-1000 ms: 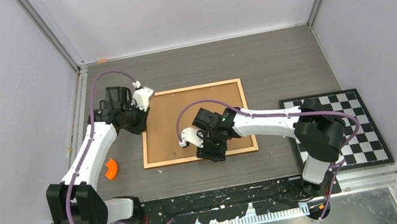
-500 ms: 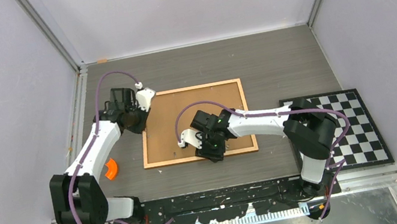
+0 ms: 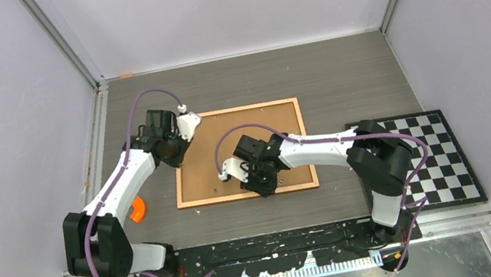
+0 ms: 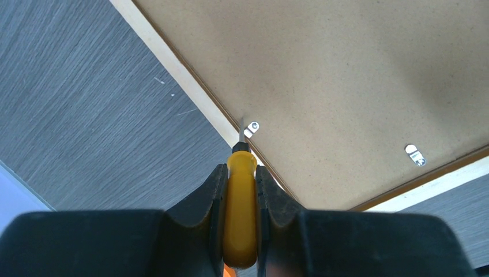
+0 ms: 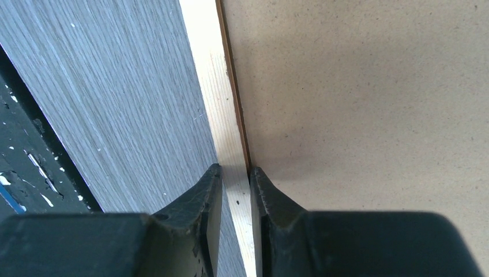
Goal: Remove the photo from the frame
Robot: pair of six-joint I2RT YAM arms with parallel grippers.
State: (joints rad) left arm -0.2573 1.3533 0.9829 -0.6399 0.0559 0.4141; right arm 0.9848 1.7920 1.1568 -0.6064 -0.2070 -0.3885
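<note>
A: Starting far left: spotted a small orange piece [image 3: 137,209] lying on the table [image 3: 291,70], well apart from everything else. Any read on the left pincer [image 4: 239,173]?

B: Yep, clamped tight on a yellow screwdriver [image 4: 240,225], squeezing the handle between both fingers. Pointing the thin blade at the left rim of the frame [image 3: 206,168], right beside a small metal tab [image 4: 252,127]. Touching it or just short? Can't tell from the wrist view.

A: And the frame itself?

B: Lying flat in the middle of the table, face down, showing the plain brown board back with a thin wooden border all round. Also spotted a second metal tab [image 4: 415,154] round the corner, by the adjoining rim.

A: Moving right, what about the right pincer [image 5: 235,173]?

B: Down at the frame's near rim, straddling the pale border strip, with one finger toward the table side and the other over the board side. Only a slim gap between the fingers. Can't tell whether actually pinching the wood or just hanging around it.

A: Anything further right?

B: Just a black-and-white checkered mat [image 3: 418,155], flat at the right edge of the table, apart from the frame.
</note>
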